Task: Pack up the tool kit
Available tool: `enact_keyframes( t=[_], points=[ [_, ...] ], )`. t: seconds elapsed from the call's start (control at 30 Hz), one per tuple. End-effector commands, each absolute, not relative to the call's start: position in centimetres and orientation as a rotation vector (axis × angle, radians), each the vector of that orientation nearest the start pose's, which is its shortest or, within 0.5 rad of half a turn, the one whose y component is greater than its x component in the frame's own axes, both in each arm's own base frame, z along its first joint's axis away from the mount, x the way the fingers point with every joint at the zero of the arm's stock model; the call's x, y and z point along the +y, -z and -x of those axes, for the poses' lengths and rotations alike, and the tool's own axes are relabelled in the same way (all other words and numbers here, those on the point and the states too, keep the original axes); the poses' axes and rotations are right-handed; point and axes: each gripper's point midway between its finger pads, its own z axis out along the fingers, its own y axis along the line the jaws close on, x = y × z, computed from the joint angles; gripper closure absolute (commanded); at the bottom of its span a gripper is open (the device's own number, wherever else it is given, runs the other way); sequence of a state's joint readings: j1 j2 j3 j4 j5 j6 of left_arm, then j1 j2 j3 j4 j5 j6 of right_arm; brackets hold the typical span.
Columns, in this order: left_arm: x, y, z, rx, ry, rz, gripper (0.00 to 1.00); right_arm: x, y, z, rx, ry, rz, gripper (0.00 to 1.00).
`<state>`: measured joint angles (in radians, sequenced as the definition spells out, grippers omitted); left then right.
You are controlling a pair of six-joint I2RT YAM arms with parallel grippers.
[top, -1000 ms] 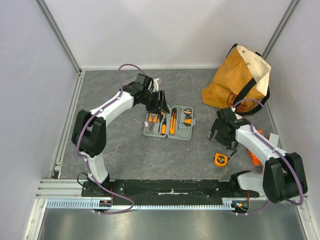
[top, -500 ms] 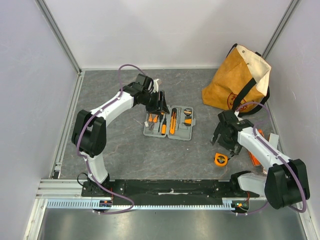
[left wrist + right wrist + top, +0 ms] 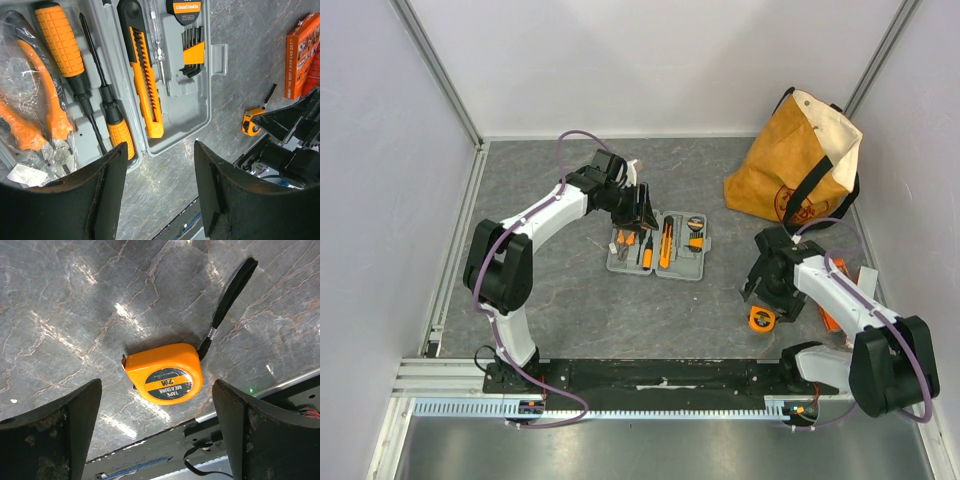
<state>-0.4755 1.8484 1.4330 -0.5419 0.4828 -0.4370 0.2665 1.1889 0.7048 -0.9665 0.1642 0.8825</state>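
White arms (image 3: 545,215); black joints (image 3: 500,272); purple cables (image 3: 578,132)

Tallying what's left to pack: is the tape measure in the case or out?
Out. The tape measure lies on the table, well apart from the open case.
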Motion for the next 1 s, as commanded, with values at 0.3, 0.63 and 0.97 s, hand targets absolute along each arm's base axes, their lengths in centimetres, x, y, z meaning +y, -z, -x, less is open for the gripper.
enact_keyframes(
  t=[0.3, 0.63, 0.97],
  points=[
    [-28.8, -14.1, -34.9, 2.555, 0.964, -0.308, 0.39, 5.8, -1.7, -16.0, 2.88, 0.122, -0.972, 0.02],
    [-28.6, -14.5, -35.0, 2.546, 0.96, -0.304, 0.39, 7.3, -0.3, -17.2, 2.885, 0.026, -0.903, 0.05],
    [-28.5, -14.6, -34.9, 2.551, 0.959, -0.297, 0.39, 11.3, 0.4, -21.0, 2.849, 0.097, -0.773, 0.21]
  ],
)
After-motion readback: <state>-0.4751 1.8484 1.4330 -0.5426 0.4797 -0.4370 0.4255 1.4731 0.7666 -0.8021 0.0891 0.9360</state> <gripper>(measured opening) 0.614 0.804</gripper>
